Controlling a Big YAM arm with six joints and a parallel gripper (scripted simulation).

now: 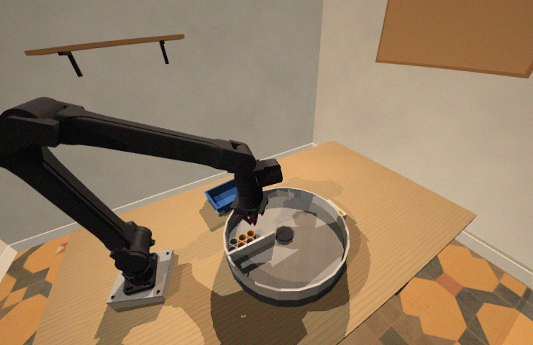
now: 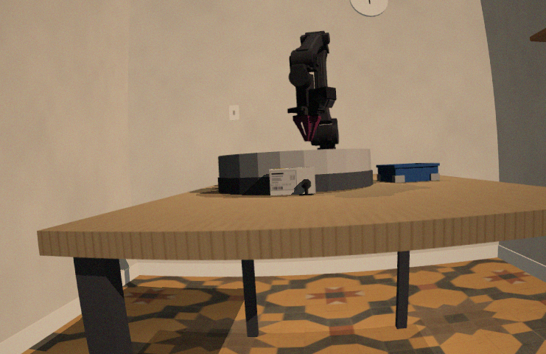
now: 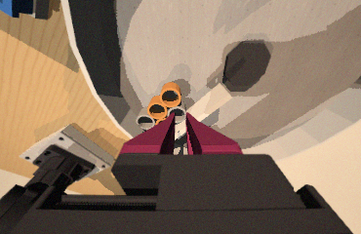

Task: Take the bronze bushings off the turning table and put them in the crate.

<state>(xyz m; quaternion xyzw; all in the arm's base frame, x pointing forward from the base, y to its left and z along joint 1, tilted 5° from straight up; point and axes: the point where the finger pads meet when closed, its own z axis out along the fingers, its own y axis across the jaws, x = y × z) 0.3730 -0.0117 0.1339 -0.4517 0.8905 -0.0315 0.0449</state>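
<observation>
The turning table [image 1: 289,287] [image 2: 292,161] [image 3: 164,39] is a round walled tray. Several short tubes stand together against its divider. The bronze ones are orange: one bronze bushing [image 1: 251,231] [image 3: 171,86] is at the group's inner end, another bronze bushing [image 1: 242,234] [image 3: 155,99] is beside it, and a third is partly hidden. Grey steel bushings stand among them, one steel bushing [image 1: 233,238] at the outer side. The blue crate [image 1: 221,199] [image 2: 415,173] [image 3: 2,7] shows no bushing in its visible part. My gripper [image 1: 252,223] [image 2: 309,140] [image 3: 180,117] is slightly open, empty, above the group.
A pale upright divider [image 1: 258,243] [image 3: 208,104] runs from the hub [image 1: 284,234] [image 3: 248,64] to the wall. The tray's high rim surrounds the bushings. A white labelled box [image 2: 281,182] stands outside the tray, on the side away from the arm base [image 1: 166,272] [image 3: 86,142].
</observation>
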